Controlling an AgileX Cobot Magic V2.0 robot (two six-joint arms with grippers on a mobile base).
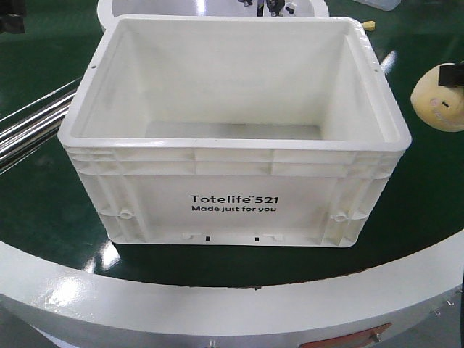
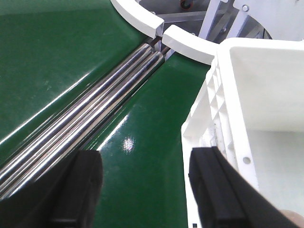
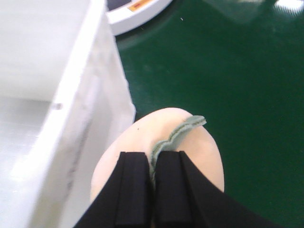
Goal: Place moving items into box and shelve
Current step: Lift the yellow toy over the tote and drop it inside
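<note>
- Clenched, the right claw [image 3: 153,159] pinches the pale cream-yellow ball [image 3: 190,142] by its greenish ridge. It hangs just outside the box [image 1: 232,143] beside its right wall, seemingly for a lift over the thick rim.
- Inside, the box shows just a pinkish-tan item at its near left, so room is ample.
- Spread wide, the left claw [image 2: 145,161] hovers by the box's left rim, steel rollers [image 2: 95,109] alongside.

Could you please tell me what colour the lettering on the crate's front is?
The lettering on the crate is black, clearest in the exterior front-facing view.
</note>
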